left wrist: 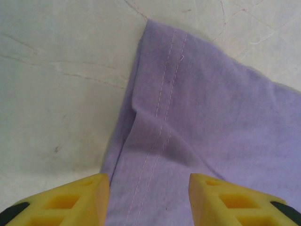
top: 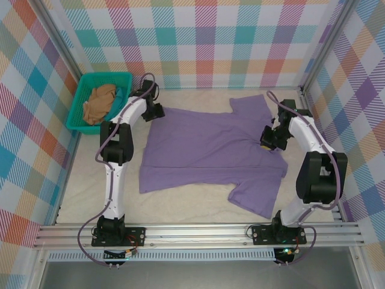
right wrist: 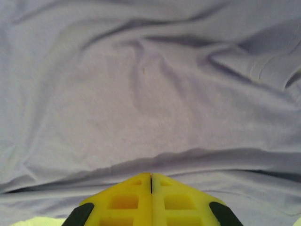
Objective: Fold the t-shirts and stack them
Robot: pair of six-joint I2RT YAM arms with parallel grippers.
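Observation:
A lavender t-shirt (top: 210, 150) lies spread flat across the middle of the table, with its sleeves toward the right. My left gripper (top: 157, 111) hovers over the shirt's far left corner. In the left wrist view this gripper (left wrist: 149, 200) is open, its yellow fingers (left wrist: 70, 202) either side of the double-stitched hem (left wrist: 162, 117), gripping nothing. My right gripper (top: 267, 139) hovers over the shirt's right side between the sleeves. Seen from the right wrist, that gripper (right wrist: 151, 181) is shut, tips in the air above the lavender cloth (right wrist: 155, 94), and no cloth shows between the jaws. A tan t-shirt (top: 99, 102) lies crumpled in the basket.
The teal plastic basket (top: 123, 78) stands at the far left corner of the table. Checked walls close in the back and both sides. Bare cream table cover (top: 90, 198) runs along the near edge in front of the shirt.

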